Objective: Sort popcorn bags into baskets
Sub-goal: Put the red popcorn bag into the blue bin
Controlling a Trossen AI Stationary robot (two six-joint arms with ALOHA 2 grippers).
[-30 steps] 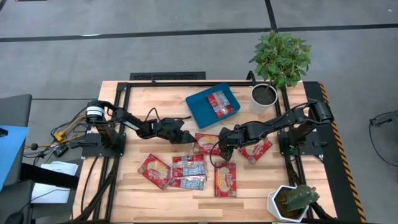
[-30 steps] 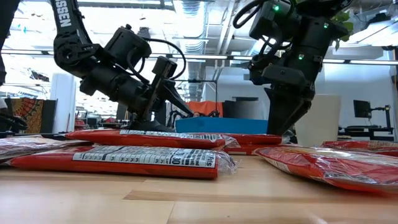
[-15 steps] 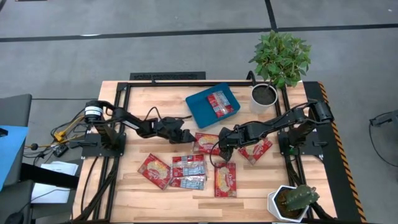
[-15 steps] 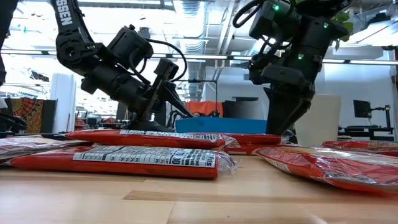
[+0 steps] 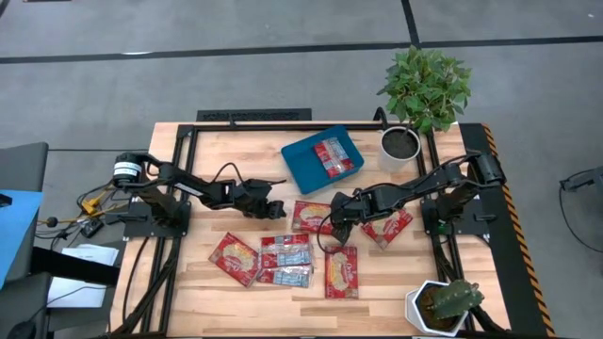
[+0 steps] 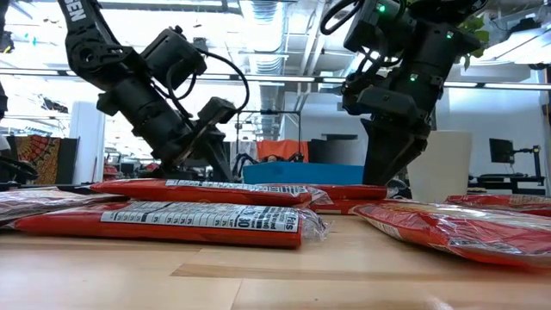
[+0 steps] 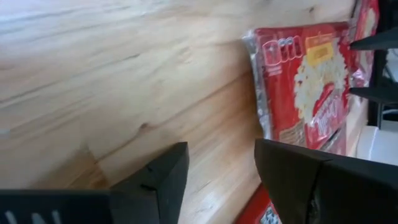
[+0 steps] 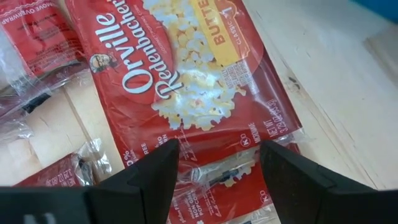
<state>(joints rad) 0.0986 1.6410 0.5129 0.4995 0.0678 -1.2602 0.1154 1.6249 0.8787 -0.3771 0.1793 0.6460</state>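
Several popcorn bags lie flat on the wooden table: one red at the middle, one to its right, and a group toward the near edge. Another bag lies in the teal basket at the far side. My right gripper is open and points down over the near end of the middle red bag, a finger on either side. My left gripper is open, low over bare wood, just left of that bag. My right gripper's fingertips are down at the middle red bag's near end, coming from above. I cannot tell whether they touch the bag. The bag lies flat on the table. My left gripper touches nothing.
A white pot with a leafy plant stands right of the basket. A second white pot with a cactus sits at the near right corner. Black frame rails run along the table's sides. Bare wood lies left of the basket.
My left arm has swung back a little toward the table's left edge, and its gripper has turned about its wrist, drawing slightly away from the middle red bag. My right gripper and the bags have kept still.
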